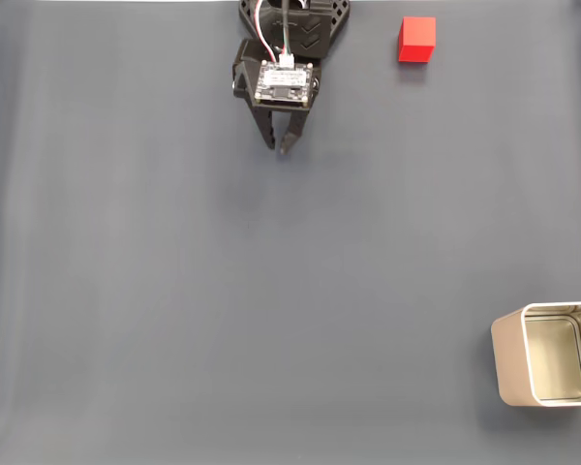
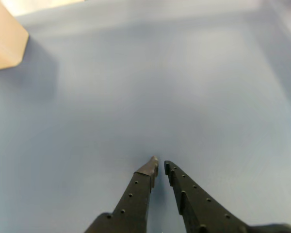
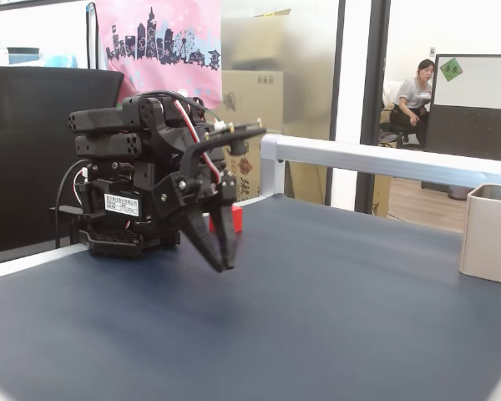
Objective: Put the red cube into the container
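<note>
The red cube rests on the dark mat near the top edge in a fixed view, to the right of the arm. In another fixed view the cube peeks out from behind the black fingers. My gripper hangs just above the mat beside the arm's base, shut with nothing between its fingers, a good way left of the cube. The wrist view shows the gripper with its tips nearly touching over bare mat. The container, a silvery-beige tin, stands open at the lower right; the container sits far right, and its corner shows top left.
The blue-grey mat spreads between the arm and the tin. A metal rail runs along the table's far edge. Behind it stand cardboard boxes, and a person sits in the background.
</note>
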`<state>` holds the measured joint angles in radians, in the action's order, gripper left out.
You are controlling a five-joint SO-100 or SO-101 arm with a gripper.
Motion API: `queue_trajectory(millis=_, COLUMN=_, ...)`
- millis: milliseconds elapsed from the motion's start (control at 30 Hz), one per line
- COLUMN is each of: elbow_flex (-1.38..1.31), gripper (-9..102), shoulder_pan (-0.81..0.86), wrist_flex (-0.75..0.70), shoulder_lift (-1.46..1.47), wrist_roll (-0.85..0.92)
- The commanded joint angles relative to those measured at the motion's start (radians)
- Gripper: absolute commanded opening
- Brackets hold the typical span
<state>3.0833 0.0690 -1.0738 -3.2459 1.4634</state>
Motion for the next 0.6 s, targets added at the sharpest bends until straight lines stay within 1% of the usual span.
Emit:
queue_trajectory(millis=0, elbow_flex=0.000, gripper=0, shoulder_pan=-0.011, wrist_flex=0.094, shoulder_lift=-0.077, wrist_roll=-0.003)
queue_trajectory(millis=133, elbow_flex=-0.109, gripper=0, shoulder_pan=-0.029, wrist_flex=0.087, shoulder_lift=0.026, wrist_roll=0.020)
queue_trajectory(millis=333, elbow_flex=-0.367, gripper=0, shoulder_pan=-0.080, wrist_flex=-0.009, shoulder_lift=0.242, wrist_roll=0.034)
queue_trajectory(millis=567, elbow_flex=-0.664, gripper=0, shoulder_pan=-0.198, wrist_flex=-0.137, shoulder_lift=0.548, wrist_roll=0.067)
